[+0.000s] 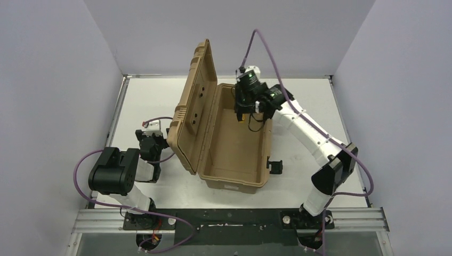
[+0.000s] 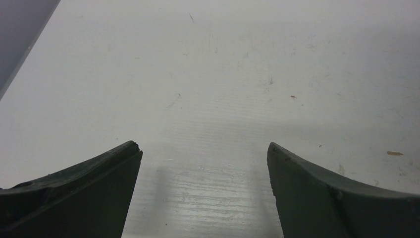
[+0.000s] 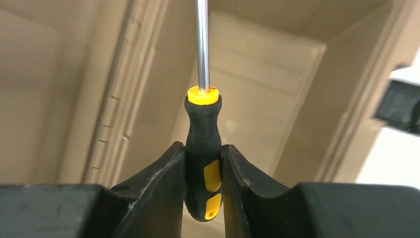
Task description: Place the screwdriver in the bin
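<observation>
- Right hand (image 3: 203, 147): clamped on the screwdriver (image 3: 203, 144). Both fingers (image 3: 161, 173) press the black-and-yellow handle from either side, low on the grip.
- The screwdriver's yellow collar and bright metal shaft stick out beyond the fingertips, straight away from the hand. The shaft runs off the top of the wrist view, so I cannot see the tip.
- From above, the right hand hangs over the far end of the bin (image 1: 234, 184), pointing down into the open cavity. The screwdriver shows there only as a speck of yellow under the black fingers, inside the bin's outline.
- I cannot tell whether the screwdriver touches the bin floor or walls. In the wrist view only tan inner walls and floor lie behind it.
- The bin sits mid-bench, long axis running near to far. Its ribbed lid (image 1: 194, 106) is swung up on the left side and stands close to upright.
- A black latch (image 1: 275, 166) hangs off the bin's right wall near the front.
- Left hand (image 2: 202, 148): spread wide with nothing between the fingers. Only scuffed white bench (image 2: 223, 74) shows beneath it.
- The left arm (image 1: 114, 173) is folded low at the left of the bench, just outside the raised lid.
- Purple cables (image 1: 277, 64) loop from both arms.
</observation>
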Controlling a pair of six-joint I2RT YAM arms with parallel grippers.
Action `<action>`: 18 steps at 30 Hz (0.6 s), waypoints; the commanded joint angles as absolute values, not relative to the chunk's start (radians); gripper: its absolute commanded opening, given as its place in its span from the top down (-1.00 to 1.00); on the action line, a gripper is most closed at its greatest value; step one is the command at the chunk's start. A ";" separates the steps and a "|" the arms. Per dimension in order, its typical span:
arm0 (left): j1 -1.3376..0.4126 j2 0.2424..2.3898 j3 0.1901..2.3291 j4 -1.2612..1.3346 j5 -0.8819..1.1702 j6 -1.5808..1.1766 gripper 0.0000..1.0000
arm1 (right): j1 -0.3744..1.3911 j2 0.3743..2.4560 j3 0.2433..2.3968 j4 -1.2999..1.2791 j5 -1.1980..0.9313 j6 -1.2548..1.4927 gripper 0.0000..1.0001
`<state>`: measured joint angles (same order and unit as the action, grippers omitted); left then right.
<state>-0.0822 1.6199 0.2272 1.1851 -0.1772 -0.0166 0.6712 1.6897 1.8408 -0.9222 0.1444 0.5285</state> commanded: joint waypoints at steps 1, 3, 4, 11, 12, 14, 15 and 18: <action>-0.082 1.615 0.252 1.219 -0.174 -0.014 -0.94 | 0.713 1.727 1.698 -0.905 0.092 0.590 1.00; -0.086 1.615 0.250 1.221 -0.180 -0.013 -0.94 | 0.738 1.749 1.641 -0.880 0.061 0.591 1.00; -0.089 1.615 0.250 1.221 -0.185 -0.012 -0.94 | 0.747 1.764 1.627 -0.878 0.052 0.590 1.00; -0.112 1.615 0.243 1.233 -0.230 -0.006 -0.94 | 0.764 1.864 1.551 -0.849 0.056 0.637 1.00; -0.113 1.614 0.242 1.234 -0.232 -0.005 -0.94 | 0.764 1.877 1.546 -0.844 0.064 0.634 1.00; -0.116 1.615 0.241 1.237 -0.236 -0.005 -0.94 | 0.761 1.907 1.536 -0.825 0.075 0.620 1.00; -0.117 1.614 0.241 1.238 -0.237 -0.005 -0.94 | 0.755 1.924 1.533 -0.820 0.069 0.616 1.00; -0.122 1.613 0.239 1.240 -0.246 -0.005 -0.94 | 0.747 1.967 1.529 -0.807 0.057 0.614 1.00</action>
<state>-0.1127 1.6196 0.2272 1.1854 -0.2211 -0.0135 0.7605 1.9335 1.5349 -0.8680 0.0521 0.6075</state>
